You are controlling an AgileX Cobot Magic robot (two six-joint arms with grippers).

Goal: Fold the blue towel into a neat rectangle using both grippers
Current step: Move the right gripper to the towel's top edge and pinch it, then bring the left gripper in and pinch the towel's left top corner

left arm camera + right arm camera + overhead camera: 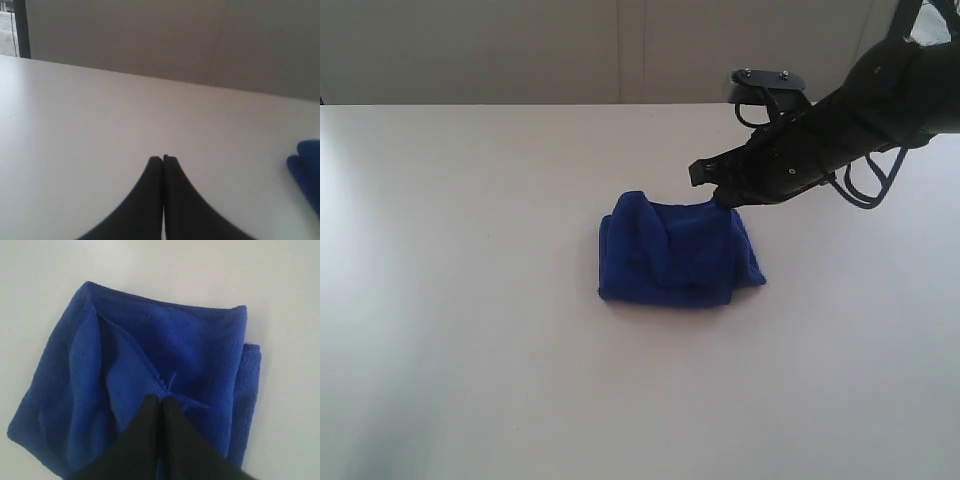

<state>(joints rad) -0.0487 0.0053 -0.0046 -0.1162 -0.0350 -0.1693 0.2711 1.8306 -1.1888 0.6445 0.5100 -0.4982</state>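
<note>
Broadly, a pale, bare tabletop (pixel 470 350) fills the exterior view, its far edge meeting a plain light wall (pixel 520 50) with faint vertical seams. The blue towel (pixel 670 260) lies near the middle of the tabletop, a little to the right, bunched into a thick, uneven bundle with several overlapping layers rather than a flat rectangle.

The right tool (pixel 725 197) reaches in from the right on a dark arm with looping black cables (pixel 870 185) and meets the towel's far right corner. In its wrist view the fingers are clenched together, tips pinching an inner hemmed edge of the cloth, which puckers toward them. That corner rises slightly toward the tool.

The left tool (pixel 162 159) is out of the exterior view. Its wrist view shows its fingers pressed shut on nothing, above bare tabletop, with only a blue sliver of the towel at the frame's border.

Bare tabletop lies all around the bundle, widest to the left and toward the near edge.
</note>
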